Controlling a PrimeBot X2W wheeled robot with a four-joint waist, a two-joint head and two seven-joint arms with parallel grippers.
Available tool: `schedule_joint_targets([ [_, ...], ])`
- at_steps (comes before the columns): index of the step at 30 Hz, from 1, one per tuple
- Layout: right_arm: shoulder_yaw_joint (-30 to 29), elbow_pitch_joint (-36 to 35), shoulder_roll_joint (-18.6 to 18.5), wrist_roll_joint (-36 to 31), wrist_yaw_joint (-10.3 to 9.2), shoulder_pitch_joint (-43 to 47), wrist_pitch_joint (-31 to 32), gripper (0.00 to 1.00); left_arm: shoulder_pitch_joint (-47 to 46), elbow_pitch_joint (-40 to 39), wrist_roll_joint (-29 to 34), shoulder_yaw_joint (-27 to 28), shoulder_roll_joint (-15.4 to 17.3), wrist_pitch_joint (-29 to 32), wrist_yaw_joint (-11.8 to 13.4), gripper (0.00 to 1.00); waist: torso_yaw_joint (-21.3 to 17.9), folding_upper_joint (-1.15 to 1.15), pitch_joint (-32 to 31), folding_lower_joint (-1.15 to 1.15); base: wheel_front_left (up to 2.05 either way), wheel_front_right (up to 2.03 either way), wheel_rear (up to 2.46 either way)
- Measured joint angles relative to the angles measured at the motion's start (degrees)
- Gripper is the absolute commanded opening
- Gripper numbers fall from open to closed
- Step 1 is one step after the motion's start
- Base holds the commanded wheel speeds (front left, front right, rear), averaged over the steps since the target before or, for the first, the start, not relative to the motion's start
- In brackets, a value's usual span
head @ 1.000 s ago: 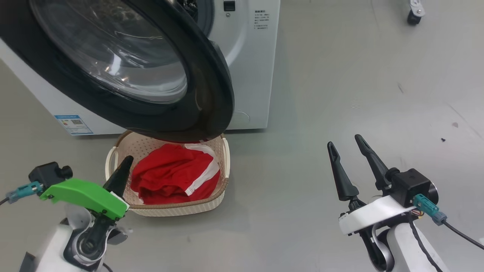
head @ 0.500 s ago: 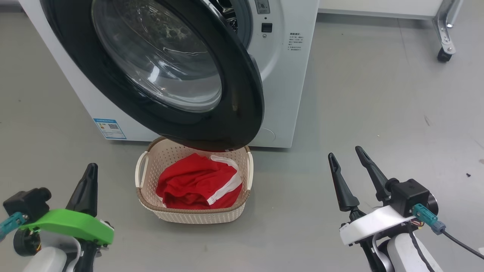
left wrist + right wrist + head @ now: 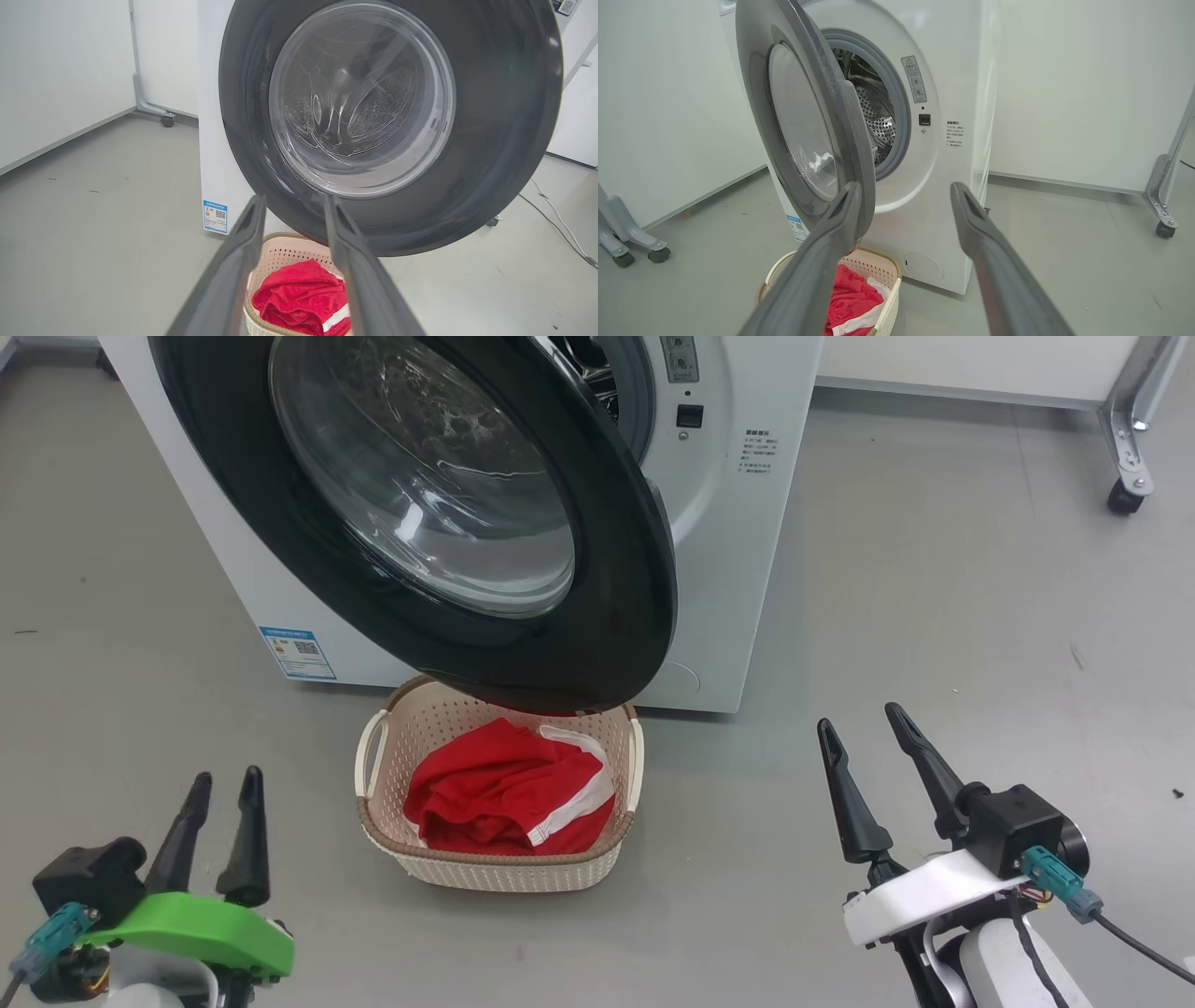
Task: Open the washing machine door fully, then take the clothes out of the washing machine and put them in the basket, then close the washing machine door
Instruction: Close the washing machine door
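Both our left gripper (image 3: 224,782), jaws narrowly parted, and right gripper (image 3: 861,721), jaws wider, hang empty at the bottom corners, since the clothes (image 3: 504,793) lie in the basket (image 3: 509,877) mid-frame, beneath the open washing machine door (image 3: 611,644) we judge next to close.

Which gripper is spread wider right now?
The right gripper, on the white mount: its fingers splay well apart. The left gripper, on the green mount, shows just a narrow gap.
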Motion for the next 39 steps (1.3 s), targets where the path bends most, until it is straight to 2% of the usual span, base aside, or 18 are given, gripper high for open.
schedule_joint_targets([
  [10, -0.4, 0.0, 0.1, 0.0, -0.58, 0.1, 0.0, 1.0, 2.0, -3.9, 6.8, 3.1, -1.5, 0.5, 0.5, 1.0, -0.1, 0.0, -0.3, 0.0, 0.0, 0.0, 0.0],
  [17, -0.6, 0.0, 0.1, -0.1, -0.6, 0.4, 0.0, 1.0, 3.9, -5.8, 9.1, 4.5, -3.2, 0.5, 0.9, 1.0, -0.3, 0.0, -0.4, 0.0, 0.0, 0.0, 0.0],
  [23, -1.2, 0.1, 0.2, -0.1, -1.52, 1.2, 0.0, 1.0, 5.8, -6.1, 10.0, 4.1, -4.7, 0.5, 0.9, 1.0, -0.6, 0.0, -0.4, 0.0, 0.0, 0.0, 0.0],
  [39, -1.6, 0.2, 0.3, -0.5, -2.52, 1.2, 0.0, 1.0, 7.0, -7.6, 13.5, 5.5, -5.6, 0.5, 0.1, 1.0, -1.3, 0.0, -0.6, 0.0, 0.0, 0.0, 0.0],
])
